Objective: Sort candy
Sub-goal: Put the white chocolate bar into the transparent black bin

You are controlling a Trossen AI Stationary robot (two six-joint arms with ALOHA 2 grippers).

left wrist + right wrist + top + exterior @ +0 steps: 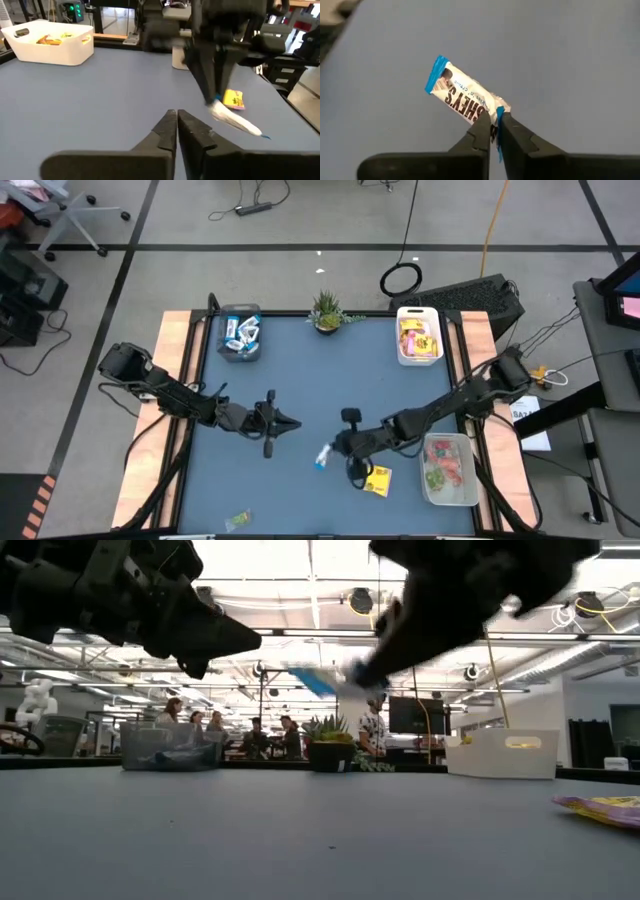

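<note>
Blue-and-white bar (465, 97), lettering legible only wrist-side, clamped in right hand (492, 131); left hand (177, 120) together.

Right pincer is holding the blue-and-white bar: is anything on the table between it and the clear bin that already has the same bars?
The left pincer hangs over the table, shut, about on the line from the blue-and-white bar, held in the right pincer, to the clear bin. No candy or other object lies on the table between them.

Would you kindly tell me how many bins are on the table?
3: a clear bin at the far left, a white bin at the far right, another clear bin at the near right.
</note>
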